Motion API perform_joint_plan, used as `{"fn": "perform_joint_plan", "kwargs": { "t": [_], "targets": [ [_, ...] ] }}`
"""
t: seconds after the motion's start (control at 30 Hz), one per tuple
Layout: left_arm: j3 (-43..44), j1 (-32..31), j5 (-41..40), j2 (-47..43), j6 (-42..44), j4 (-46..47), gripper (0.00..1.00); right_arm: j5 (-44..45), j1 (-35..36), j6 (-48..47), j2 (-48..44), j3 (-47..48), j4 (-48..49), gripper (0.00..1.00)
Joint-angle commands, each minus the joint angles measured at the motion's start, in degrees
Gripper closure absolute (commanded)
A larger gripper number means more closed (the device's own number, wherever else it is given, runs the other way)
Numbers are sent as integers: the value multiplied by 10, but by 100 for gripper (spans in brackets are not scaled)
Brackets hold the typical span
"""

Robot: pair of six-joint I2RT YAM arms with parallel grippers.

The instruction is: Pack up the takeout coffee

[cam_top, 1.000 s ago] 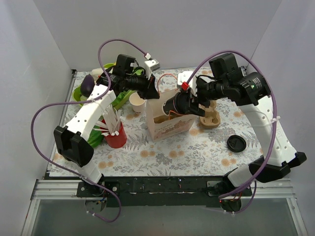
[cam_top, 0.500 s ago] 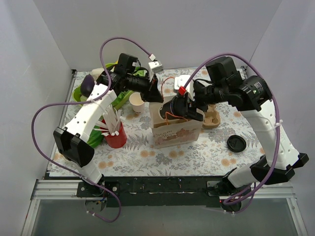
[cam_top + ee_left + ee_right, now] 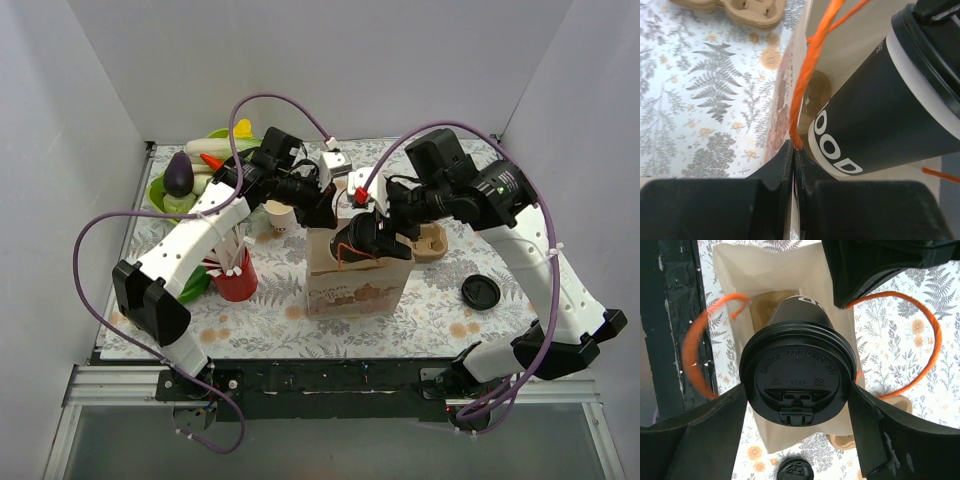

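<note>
My right tool (image 3: 796,390) grips the tilted takeout coffee (image 3: 795,365), base down inside the paper bag (image 3: 357,287) whose far rim my left tool (image 3: 792,152) pinches.

Bright, even light, soft shadows; the orange handle (image 3: 694,347) is blurred close-up.

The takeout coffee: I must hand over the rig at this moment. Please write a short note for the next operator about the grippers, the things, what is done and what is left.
Left gripper: shut on the rim of the paper bag, holding its mouth open.
Right gripper: holding the takeout coffee, near its lid.
Coffee: tilted, bottom end inside the bag mouth, not released.
Done: cup is gripped and brought into the bag opening.
Left: probably lower it to the bag floor, set it upright, open the right gripper, then let go of the bag.
</note>
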Motion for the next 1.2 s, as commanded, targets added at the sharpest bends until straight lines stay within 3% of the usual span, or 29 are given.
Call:
{"fn": "perform_joint_plan", "kwargs": {
  "t": [0.0,0.5,0.73,0.83,0.87,1.0,1.1,1.17],
  "targets": [
    [-3,-4,-67,-69,26,50,100,11,6,5,15,36,8,99],
    [-14,-52,-193,-107,80,83,100,170,81,-20,13,-23,58,99],
    [-88,-62,-177,-139,7,118,99,252,136,-67,-20,-130,88,99],
    [-95,-62,-164,-150,-23,123,82,268,149,-72,-45,-163,97,99],
    [-96,-62,-165,-157,-28,124,66,276,151,-74,-59,-171,99,99],
    [-95,-62,-144,-180,-32,118,30,282,159,-89,-100,-229,110,99],
    [-120,-62,-130,-232,-28,147,15,294,165,-110,-136,-278,131,99],
    [-155,-62,-140,-266,-21,183,10,302,168,-118,-159,-312,140,99]
  ]
}}
